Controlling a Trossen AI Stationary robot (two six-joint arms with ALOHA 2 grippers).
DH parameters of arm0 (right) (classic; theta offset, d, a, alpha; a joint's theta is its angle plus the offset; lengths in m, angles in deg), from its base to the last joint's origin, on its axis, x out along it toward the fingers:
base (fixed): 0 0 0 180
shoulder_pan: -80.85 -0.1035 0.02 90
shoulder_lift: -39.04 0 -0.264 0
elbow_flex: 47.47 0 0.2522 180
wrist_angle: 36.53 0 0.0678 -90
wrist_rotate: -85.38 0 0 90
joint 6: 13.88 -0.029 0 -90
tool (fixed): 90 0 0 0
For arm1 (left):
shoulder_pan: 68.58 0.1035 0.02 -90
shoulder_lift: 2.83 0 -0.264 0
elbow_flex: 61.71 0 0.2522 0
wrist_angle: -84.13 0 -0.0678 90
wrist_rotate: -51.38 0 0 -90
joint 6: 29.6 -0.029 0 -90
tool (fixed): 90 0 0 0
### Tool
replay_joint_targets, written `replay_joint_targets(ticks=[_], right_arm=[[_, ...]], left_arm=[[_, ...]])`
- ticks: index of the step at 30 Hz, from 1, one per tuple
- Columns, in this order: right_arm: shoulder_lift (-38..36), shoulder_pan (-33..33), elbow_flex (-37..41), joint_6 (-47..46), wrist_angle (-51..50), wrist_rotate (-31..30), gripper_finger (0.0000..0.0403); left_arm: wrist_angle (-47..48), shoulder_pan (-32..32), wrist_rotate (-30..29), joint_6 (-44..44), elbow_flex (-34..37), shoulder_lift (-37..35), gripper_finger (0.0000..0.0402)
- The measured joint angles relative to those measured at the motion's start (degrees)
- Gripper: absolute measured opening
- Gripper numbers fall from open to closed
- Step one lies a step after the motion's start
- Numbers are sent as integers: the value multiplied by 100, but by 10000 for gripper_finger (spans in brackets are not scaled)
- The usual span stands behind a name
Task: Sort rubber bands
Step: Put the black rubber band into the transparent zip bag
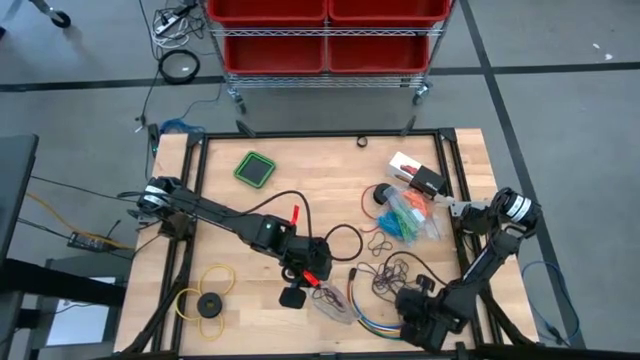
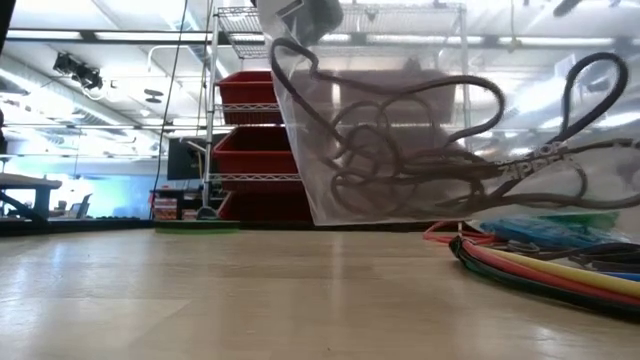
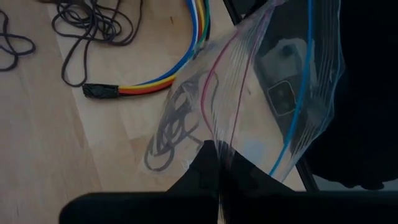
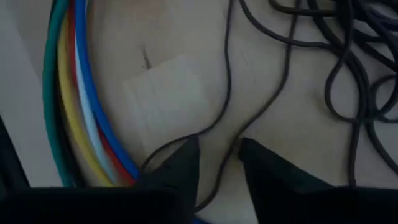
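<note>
Clear zip bag (image 3: 267,93) clamped by left gripper (image 3: 217,180) near tabletop's front edge, dark purple rubber bands (image 4: 336,68) straddled by parted right gripper (image 4: 217,158), nothing grasped

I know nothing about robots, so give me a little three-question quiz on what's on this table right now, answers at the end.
1. True or false: the left end effector is pinching a clear zip bag that already holds dark purple rubber bands.
2. Which loose bands lie just ahead of the right end effector? A) orange B) dark purple C) green
3. Fill in: beside those loose bands runs a curved bundle of multicoloured ____.

Key: 1 true. 2 B. 3 cables.
</note>
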Motion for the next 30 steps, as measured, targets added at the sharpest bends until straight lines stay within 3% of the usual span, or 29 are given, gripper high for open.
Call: replay_joint_targets(ticks=[4,8,11,16,25,30], right_arm=[[242,96,-50,147,-15,155,152],[363,111,-68,206,-50,188,158],[367,115,-70,207,-139,222,129],[358,120,-61,255,-378,231,19],[163,135,-176,367,-714,56,1],[-152,165,-498,527,-1189,-574,0]], left_arm=[[-4,-10,3,10,0,0,1],[10,-29,4,-3,0,0,1],[0,-34,2,-25,0,0,1],[-18,-34,-13,-32,0,0,1],[-8,-34,-17,-73,0,0,1],[-17,-34,-19,-76,0,0,1]])
